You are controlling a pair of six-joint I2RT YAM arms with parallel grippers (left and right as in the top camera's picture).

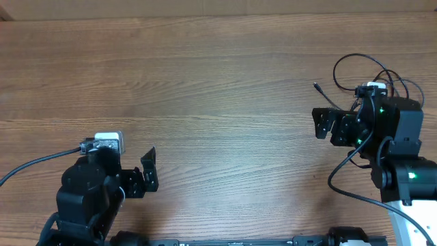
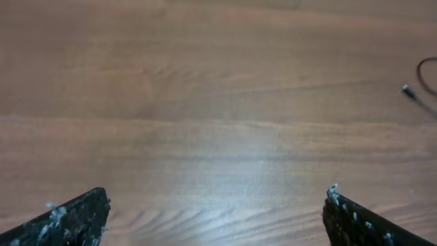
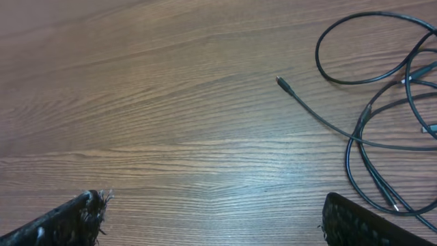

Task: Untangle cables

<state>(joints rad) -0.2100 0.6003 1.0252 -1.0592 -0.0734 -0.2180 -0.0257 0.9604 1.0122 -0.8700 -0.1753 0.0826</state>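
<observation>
**Both arms high over the wood, cords bunched at the far right**

The left arm sits at the near left edge of the brown wood-grain table (image 1: 205, 82). Its black two-finger left gripper (image 1: 147, 171) points towards the table's middle. In the left wrist view its two scuffed black fingertips (image 2: 85, 212) stand wide apart, with only bare wood between them.

The right arm is on the right side, further up the table. Its black right gripper (image 1: 319, 124) faces left towards the open wood. The right wrist view shows its fingertips (image 3: 78, 212) spread wide as well, and nothing is held between them.

The thin black cables (image 3: 328, 121) lie loose on the table at the far right. From overhead they are just beside the right arm's wrist and partly hidden behind it. They form several overlapping loops that cross one another; how many separate cords there are cannot be told. One round loop (image 1: 351, 57) curves out above the arm. A single strand runs out of the bunch to the left and ends in a small plug end (image 3: 280, 83), which rests flat on the wood, apart from both grippers. The same plug shows small at the right edge of the left wrist view, well away from the left fingers.
</observation>
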